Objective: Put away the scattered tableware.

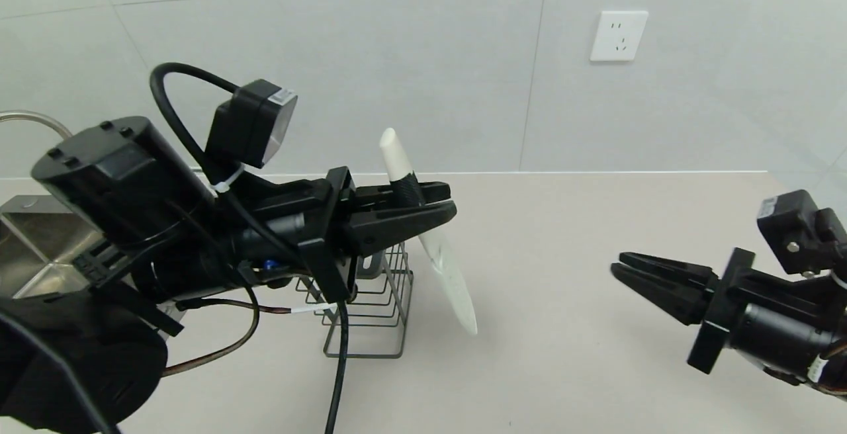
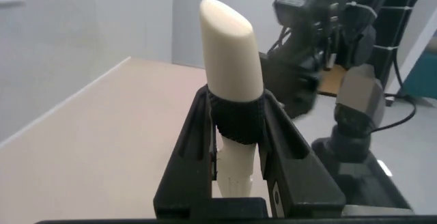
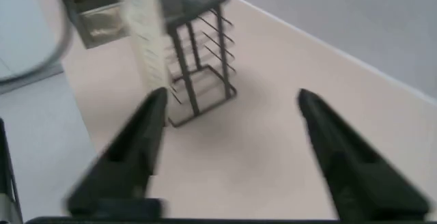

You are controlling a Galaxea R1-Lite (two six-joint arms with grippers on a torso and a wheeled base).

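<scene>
My left gripper [image 1: 450,202] is shut on a white spatula [image 1: 456,288], clamping the black band on its handle. The spatula hangs tilted, handle end up and slotted blade down, just beside the top of a wire utensil rack [image 1: 370,315] on the beige counter. The left wrist view shows the handle [image 2: 231,46] rising between the jaws of that gripper [image 2: 235,118]. My right gripper [image 1: 619,272] hovers open over the counter's right side, apart from everything. In the right wrist view its fingers [image 3: 136,156] frame the rack [image 3: 198,53] and the spatula [image 3: 143,33] farther off.
A steel sink [image 1: 26,242] with a curved tap [image 1: 33,120] lies at the far left, behind my left arm. The tiled wall with an outlet [image 1: 619,36] bounds the back of the counter [image 1: 562,354]. Bare counter stretches between rack and right gripper.
</scene>
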